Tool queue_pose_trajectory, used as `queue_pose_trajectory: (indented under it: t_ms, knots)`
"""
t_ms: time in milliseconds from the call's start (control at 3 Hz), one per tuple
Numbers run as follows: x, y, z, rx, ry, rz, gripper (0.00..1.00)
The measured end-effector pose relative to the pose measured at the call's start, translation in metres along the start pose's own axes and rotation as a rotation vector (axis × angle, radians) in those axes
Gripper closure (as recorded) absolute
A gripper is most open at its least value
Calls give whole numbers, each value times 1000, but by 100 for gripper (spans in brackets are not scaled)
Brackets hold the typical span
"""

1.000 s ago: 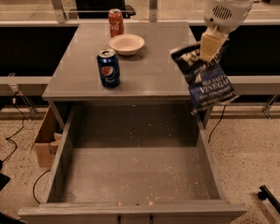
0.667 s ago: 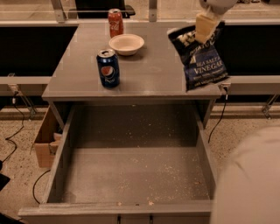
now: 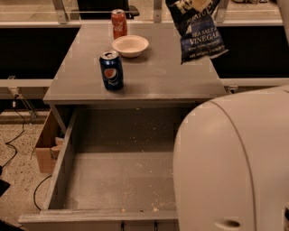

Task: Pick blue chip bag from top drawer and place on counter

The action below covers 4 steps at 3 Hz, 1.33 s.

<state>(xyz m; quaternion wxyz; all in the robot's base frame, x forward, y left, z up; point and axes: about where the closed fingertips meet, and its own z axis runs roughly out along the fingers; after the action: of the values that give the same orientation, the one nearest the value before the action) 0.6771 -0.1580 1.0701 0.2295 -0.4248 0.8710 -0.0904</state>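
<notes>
The blue chip bag [image 3: 198, 36] hangs in the air over the back right part of the counter [image 3: 158, 74], clear of its surface. My gripper [image 3: 201, 3] is at the top edge of the view, shut on the bag's upper end, and mostly cut off. The top drawer [image 3: 117, 180] is pulled open below the counter, and its crumb-speckled floor holds nothing that I can see. A large white part of my arm [image 3: 235, 162] hides the drawer's right side.
On the counter stand a blue Pepsi can [image 3: 111, 71] at the front left, a white bowl [image 3: 130, 45] behind it and a red soda can [image 3: 118, 23] at the back. A cardboard box [image 3: 45, 149] and cables lie on the floor to the left.
The bag has risen with my gripper, from beside the counter's right edge to above its back right. The white arm part has swung in and grown at the lower right.
</notes>
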Motion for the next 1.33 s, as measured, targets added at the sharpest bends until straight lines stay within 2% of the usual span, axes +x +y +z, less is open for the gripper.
queue_pose_trajectory:
  t_ms: [333, 1333]
  knots:
    - [-22, -2, 12, -14, -60, -6, 100]
    - [-42, -12, 22, 21, -116, -10, 36]
